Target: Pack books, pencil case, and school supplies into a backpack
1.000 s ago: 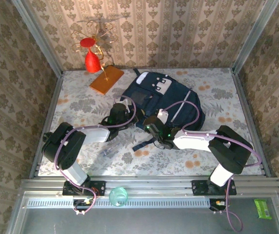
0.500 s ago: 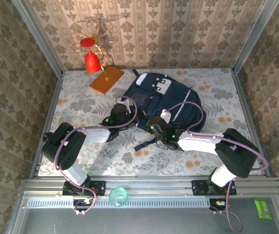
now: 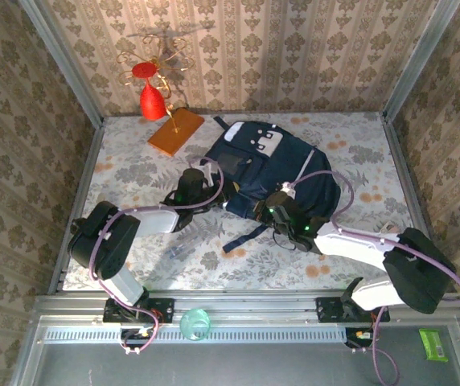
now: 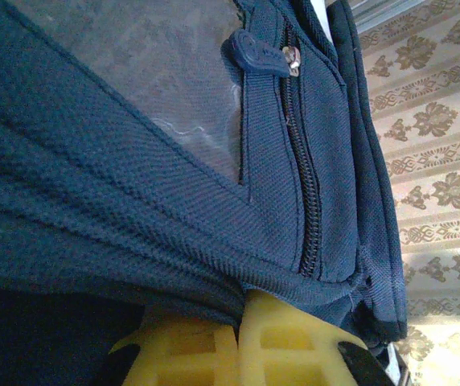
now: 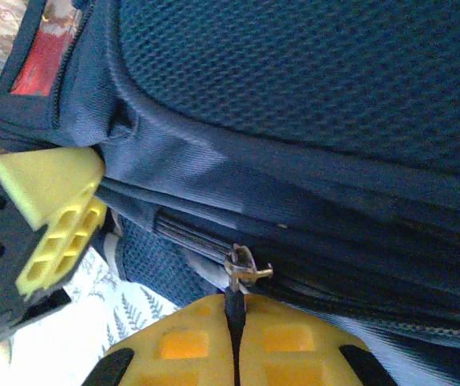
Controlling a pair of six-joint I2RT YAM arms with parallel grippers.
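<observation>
The left claw (image 4: 238, 326) is pinched shut on a fold of the blue backpack (image 3: 274, 161), at the bag's 8 o'clock edge. The backpack lies flat in the middle of the table (image 3: 133, 173). The right claw (image 5: 234, 314), at its 6 o'clock edge, is closed tight on a little zipper pull (image 5: 242, 269).

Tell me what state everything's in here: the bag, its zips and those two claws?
Navy-blue fabric backpack, lying flat on the table.
Front pocket zip, closed.
Left gripper, shut on backpack fabric.
Right gripper, shut on the zip pull.
</observation>
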